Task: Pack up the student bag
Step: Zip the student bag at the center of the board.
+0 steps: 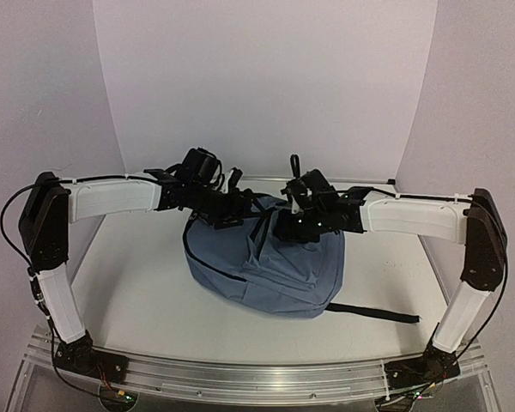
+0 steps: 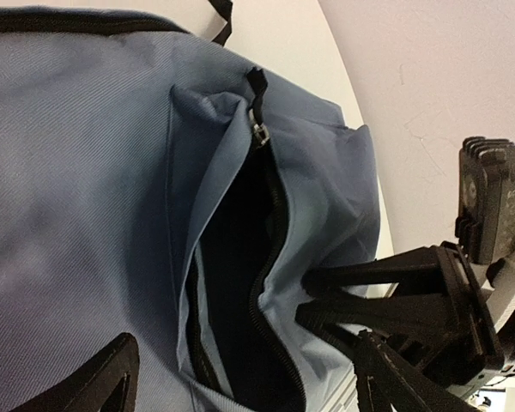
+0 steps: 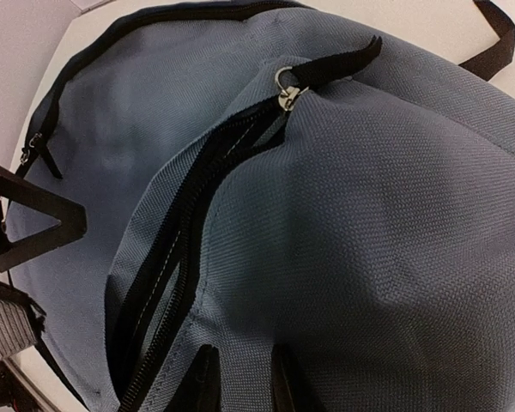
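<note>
Grey-blue student bag (image 1: 266,275) lies on the table (image 1: 137,292), pocket (image 2: 240,283) gaping; left jaws spread wide over the pocket mouth, right jaws slightly open over the bag's fabric beside the zipper (image 3: 180,245).

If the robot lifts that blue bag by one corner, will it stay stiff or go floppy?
Probably floppy: the bag slumps on the table, and its cloth folds around the open pocket. Likely light too, since it looks saggy and not stuffed. It shouldn't roll; it lies low and wide.

student bag (image 2: 86,172) pocket mouth (image 2: 240,257) gaping, right hand (image 2: 305,296) slightly open beside it
</note>
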You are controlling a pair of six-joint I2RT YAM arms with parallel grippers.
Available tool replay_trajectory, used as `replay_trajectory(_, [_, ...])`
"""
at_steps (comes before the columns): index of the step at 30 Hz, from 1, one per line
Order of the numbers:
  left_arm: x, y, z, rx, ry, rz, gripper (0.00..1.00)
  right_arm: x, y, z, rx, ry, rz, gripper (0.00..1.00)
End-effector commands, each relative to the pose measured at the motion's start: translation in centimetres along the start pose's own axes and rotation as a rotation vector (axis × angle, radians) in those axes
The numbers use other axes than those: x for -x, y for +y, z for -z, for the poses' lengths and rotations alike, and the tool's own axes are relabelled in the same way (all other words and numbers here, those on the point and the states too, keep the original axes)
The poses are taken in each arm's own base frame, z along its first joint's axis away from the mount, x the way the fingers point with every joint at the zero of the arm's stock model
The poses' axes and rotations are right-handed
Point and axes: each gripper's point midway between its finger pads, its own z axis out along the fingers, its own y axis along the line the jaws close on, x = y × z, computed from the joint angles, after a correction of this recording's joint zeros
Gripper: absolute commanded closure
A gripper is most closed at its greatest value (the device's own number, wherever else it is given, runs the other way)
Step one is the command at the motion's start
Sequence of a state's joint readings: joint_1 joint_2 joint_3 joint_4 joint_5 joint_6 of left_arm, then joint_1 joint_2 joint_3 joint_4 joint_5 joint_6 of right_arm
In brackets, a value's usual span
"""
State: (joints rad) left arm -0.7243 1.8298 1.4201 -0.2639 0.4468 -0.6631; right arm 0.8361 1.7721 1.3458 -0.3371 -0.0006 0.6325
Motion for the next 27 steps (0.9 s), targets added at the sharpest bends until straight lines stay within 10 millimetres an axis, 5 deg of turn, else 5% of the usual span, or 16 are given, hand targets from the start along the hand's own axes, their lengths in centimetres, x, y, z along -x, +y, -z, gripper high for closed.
replay_trajectory(1, [2.8,-2.9,-1.2,-0.079,-0.066,-0.064,0.14,-2.1,-1.2,0.2,0.005,0.077,-0.034,0.78])
replay_trajectory(5, [3.8,-0.8,-1.2,0.074,-0.111,-0.112,0.12,-0.2,-0.3,3.1,0.042,0.023,-0.042,0.70])
replay_trajectory(10, [3.3,0.3,-1.9,0.119,-0.075,-0.128,0.12,4.4,-0.5,6.1,0.065,-0.074,-0.059,0.66])
replay_trajectory(20, [3.9,-0.2,-3.1,0.091,-0.081,-0.130,0.11,12.0,-2.2,4.2,0.029,-0.174,-0.034,0.65])
replay_trajectory(23, [4.1,0.1,-3.7,0.096,-0.076,-0.135,0.08,11.7,-1.4,2.4,0.060,-0.134,-0.012,0.70])
replay_trajectory(27, [3.6,1.3,-4.7,0.126,-0.046,-0.126,0.06,8.4,-1.8,0.0,0.083,-0.023,-0.013,0.78])
